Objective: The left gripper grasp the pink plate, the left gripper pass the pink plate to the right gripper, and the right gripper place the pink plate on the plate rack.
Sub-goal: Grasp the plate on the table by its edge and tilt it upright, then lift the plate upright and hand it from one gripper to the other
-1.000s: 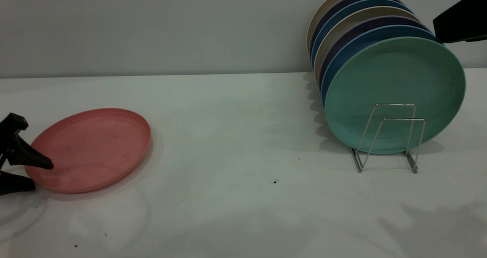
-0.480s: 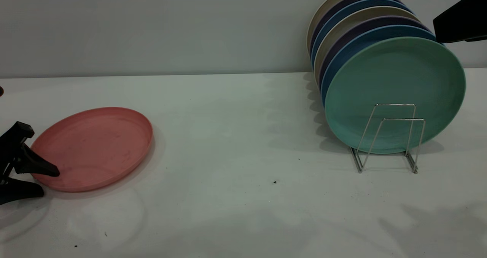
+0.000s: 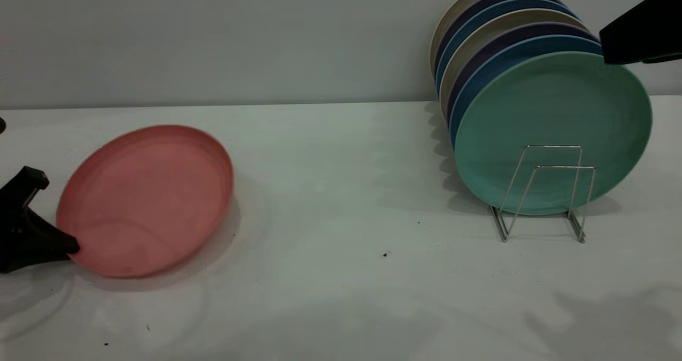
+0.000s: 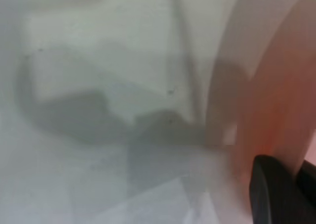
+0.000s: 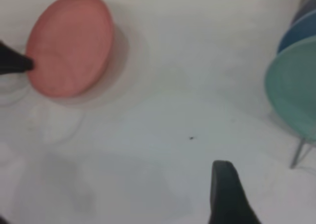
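While the plate rack [image 3: 543,193] stood on the white table [image 3: 341,276] at the right of the exterior view, all other items were logged by their place relative to it. Item one: pink plate [image 3: 146,201], well apart from the rack across the table toward the left arm's side, tilted, its far rim raised and its near rim low by the table; whether the near rim touched the surface could not be told. Item two: left gripper [image 3: 64,244], on the side of the pink plate away from the rack, its jaws closed on that plate's rim, one black finger [image 4: 276,192] lying against the rim in the left wrist view. Item three: mint-green plate [image 3: 554,116], upright and leaning in the rack, foremost of the row, with two empty wire loops in front of it. Item four: stacked plates [image 3: 495,25] in blue, purple and beige, leaning in line behind the mint-green plate. Item five: right gripper [image 3: 642,31], held above the rack, beside the upper edge of the mint-green plate and clear of the pink plate; only a dark portion showed, so the set of its jaws could not be told. Item six: small dark speck [image 3: 384,254] on the table, between the rack and the pink plate.
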Available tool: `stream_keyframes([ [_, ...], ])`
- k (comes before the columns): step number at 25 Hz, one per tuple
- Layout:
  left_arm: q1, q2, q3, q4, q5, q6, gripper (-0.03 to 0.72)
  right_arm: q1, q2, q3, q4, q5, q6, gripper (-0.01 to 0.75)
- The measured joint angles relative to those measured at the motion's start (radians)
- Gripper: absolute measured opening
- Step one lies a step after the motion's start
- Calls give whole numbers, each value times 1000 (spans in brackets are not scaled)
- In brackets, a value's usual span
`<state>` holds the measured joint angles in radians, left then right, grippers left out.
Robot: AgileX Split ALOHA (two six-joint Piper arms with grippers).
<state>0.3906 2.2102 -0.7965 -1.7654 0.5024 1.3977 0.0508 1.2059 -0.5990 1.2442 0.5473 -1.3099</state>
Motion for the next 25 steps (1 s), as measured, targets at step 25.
stream_keyframes([
  [25,-342,-150,-75,7,113,131,18,0,360,-2,371,136,-283,443],
])
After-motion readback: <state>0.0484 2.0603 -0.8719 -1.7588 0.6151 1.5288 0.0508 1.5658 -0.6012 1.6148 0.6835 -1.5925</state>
